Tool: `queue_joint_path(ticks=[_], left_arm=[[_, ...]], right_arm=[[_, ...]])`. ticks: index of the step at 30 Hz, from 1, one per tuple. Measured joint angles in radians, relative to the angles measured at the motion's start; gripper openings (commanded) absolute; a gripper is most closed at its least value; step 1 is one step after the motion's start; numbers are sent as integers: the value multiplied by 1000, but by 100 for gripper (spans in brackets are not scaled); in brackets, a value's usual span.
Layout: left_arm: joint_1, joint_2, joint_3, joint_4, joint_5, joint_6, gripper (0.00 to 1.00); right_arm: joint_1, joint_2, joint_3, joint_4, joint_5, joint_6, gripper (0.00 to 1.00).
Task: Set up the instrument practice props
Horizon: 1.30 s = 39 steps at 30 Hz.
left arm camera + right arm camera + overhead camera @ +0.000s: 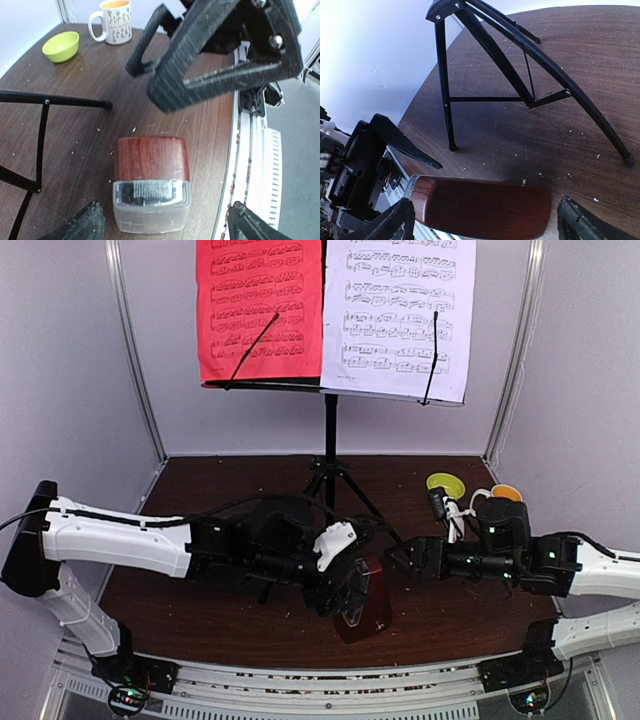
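The black tripod music stand [330, 430] stands at the back middle. Its desk holds a red music sheet [260, 310] on the left and a white music sheet [400, 315] on the right. The red-brown metronome [364, 608] with its clear cover sits on the table near the front edge. My left gripper [348, 588] is open right over it; in the left wrist view it [165, 216] straddles the metronome [151, 170] without touching. My right gripper [402, 558] is open to the metronome's right. In the right wrist view it [485, 210] frames the metronome [485, 207].
A small green bowl [446, 483] and a spotted white mug [505, 493] stand at the back right, behind my right arm; both show in the left wrist view, bowl [61, 46] and mug [114, 21]. Tripod legs [530, 55] spread over the dark wooden table [200, 480].
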Motion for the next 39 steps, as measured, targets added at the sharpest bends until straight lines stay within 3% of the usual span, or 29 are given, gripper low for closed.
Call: queue_joint_path(ticks=[6, 19, 29, 39], left_arm=[[0, -40, -88, 103, -34, -18, 83], [0, -17, -79, 167, -64, -18, 67], [0, -15, -76, 171, -53, -3, 41], [0, -44, -108, 185, -46, 25, 27]], right_arm=[[0, 55, 34, 8, -53, -6, 100], [-1, 153, 64, 24, -132, 3, 100], [-2, 176, 64, 47, -155, 21, 100], [-6, 179, 40, 76, -151, 3, 100]])
